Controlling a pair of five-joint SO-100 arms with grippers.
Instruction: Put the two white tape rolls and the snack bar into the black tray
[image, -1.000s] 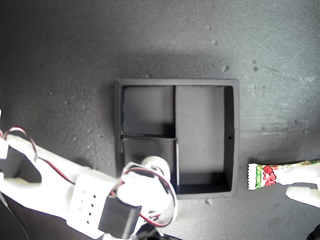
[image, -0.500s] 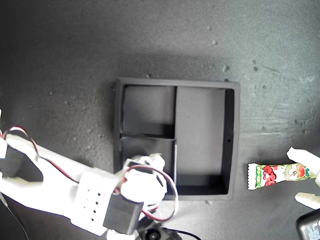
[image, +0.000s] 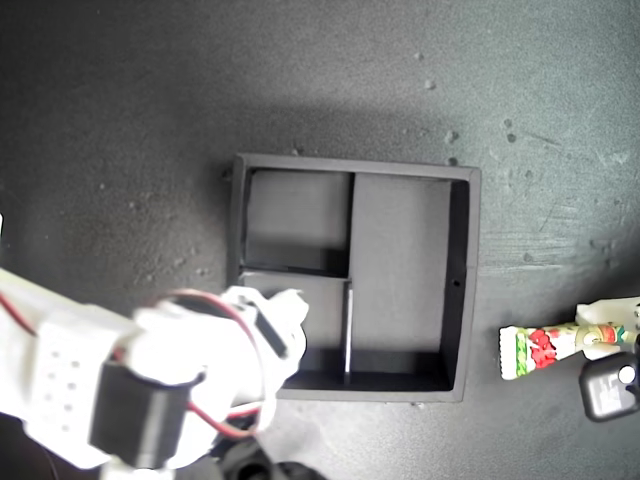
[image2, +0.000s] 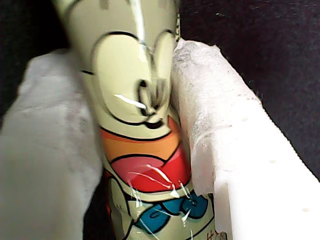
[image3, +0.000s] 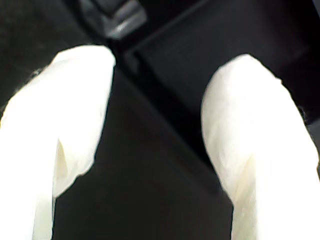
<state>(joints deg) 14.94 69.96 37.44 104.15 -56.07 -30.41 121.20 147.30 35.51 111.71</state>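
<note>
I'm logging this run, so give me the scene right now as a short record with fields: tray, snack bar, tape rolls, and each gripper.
tray: black tray, three sections, all visible floor bare
snack bar: snack bar on the table, outside the tray at the exterior view's right
tape rolls: none visible
first gripper: my first gripper, fingers closed on the snack bar
second gripper: my second gripper, open with nothing between the fingers, at the tray's corner nearest the exterior view's lower left

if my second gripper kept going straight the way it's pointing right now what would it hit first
Probably the black tray. My second gripper is open with nothing between its fingers, and the tray's dark walls lie straight ahead. Depth is unclear, so I can't tell which wall or floor comes first.
</note>
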